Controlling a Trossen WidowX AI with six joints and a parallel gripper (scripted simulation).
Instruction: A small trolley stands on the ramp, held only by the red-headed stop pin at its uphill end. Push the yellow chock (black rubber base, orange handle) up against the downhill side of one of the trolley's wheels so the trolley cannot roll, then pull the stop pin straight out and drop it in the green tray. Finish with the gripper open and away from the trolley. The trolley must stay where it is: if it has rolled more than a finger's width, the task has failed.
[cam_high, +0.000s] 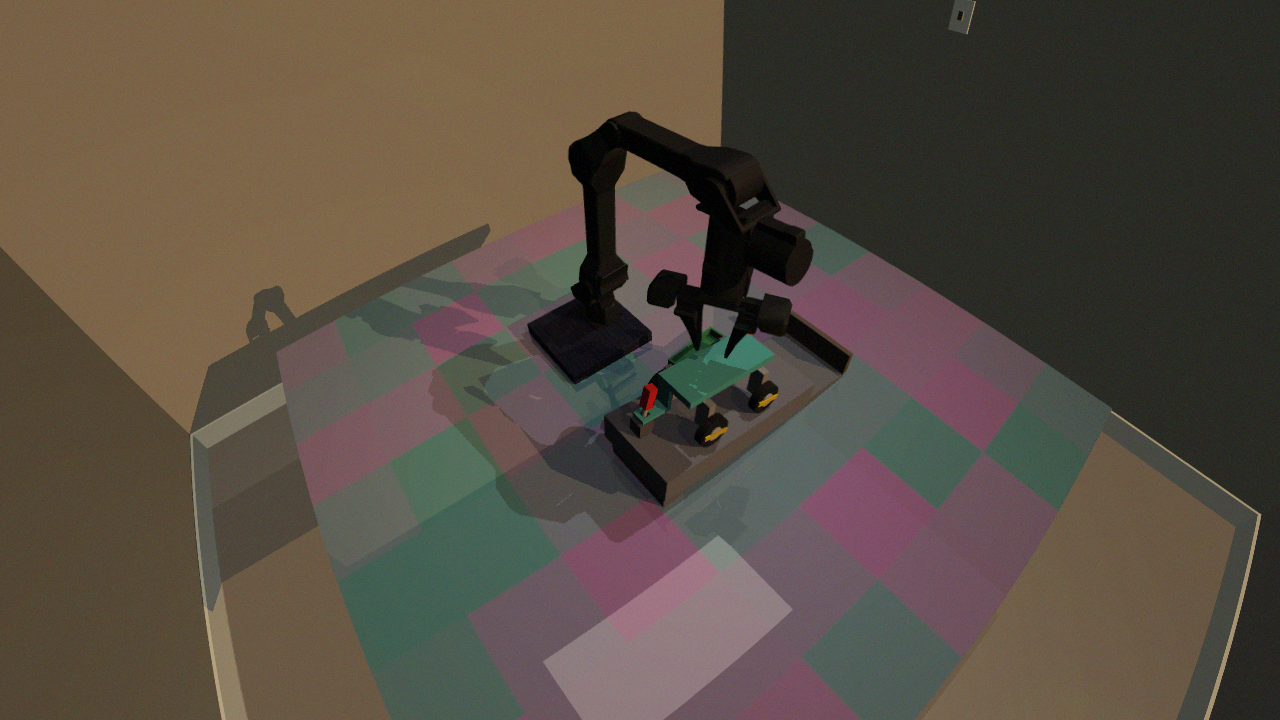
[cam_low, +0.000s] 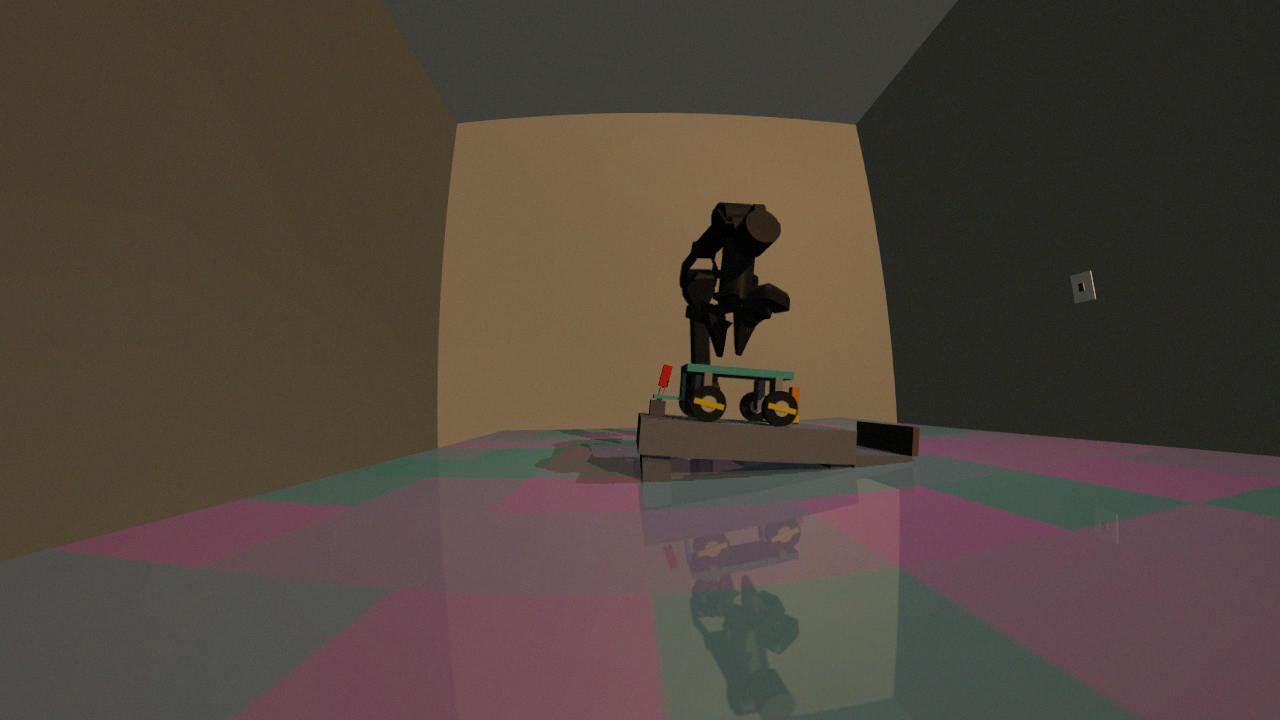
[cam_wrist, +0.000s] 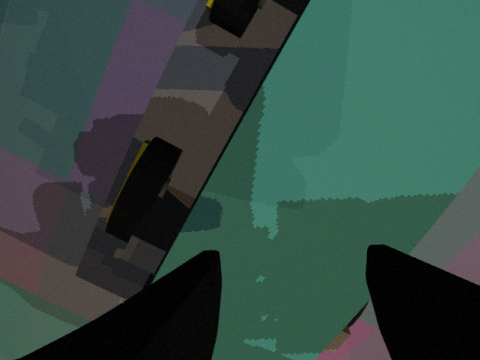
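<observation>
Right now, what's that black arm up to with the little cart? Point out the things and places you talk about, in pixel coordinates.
The arm's gripper (cam_high: 712, 353) (cam_low: 728, 355) (cam_wrist: 294, 264) is open over the trolley's green top (cam_high: 716, 368) (cam_low: 738, 371) (cam_wrist: 400, 100), holding nothing. The red-headed stop pin (cam_high: 648, 398) (cam_low: 665, 376) is in place at the uphill end. The chock's orange handle (cam_low: 795, 394) shows by the downhill wheels; whether the chock touches one, I can't tell.

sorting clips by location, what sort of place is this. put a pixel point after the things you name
Probably a bare indoor room set up for robot trials: plain walls with a small wall plate (cam_high: 962, 16) (cam_low: 1083, 287), a pink-and-green checkered surface (cam_high: 868, 510) (cam_low: 501, 626), and an arm over a trolley (cam_high: 707, 380) (cam_low: 738, 371) on a ramp (cam_high: 733, 456) (cam_low: 747, 438).
</observation>
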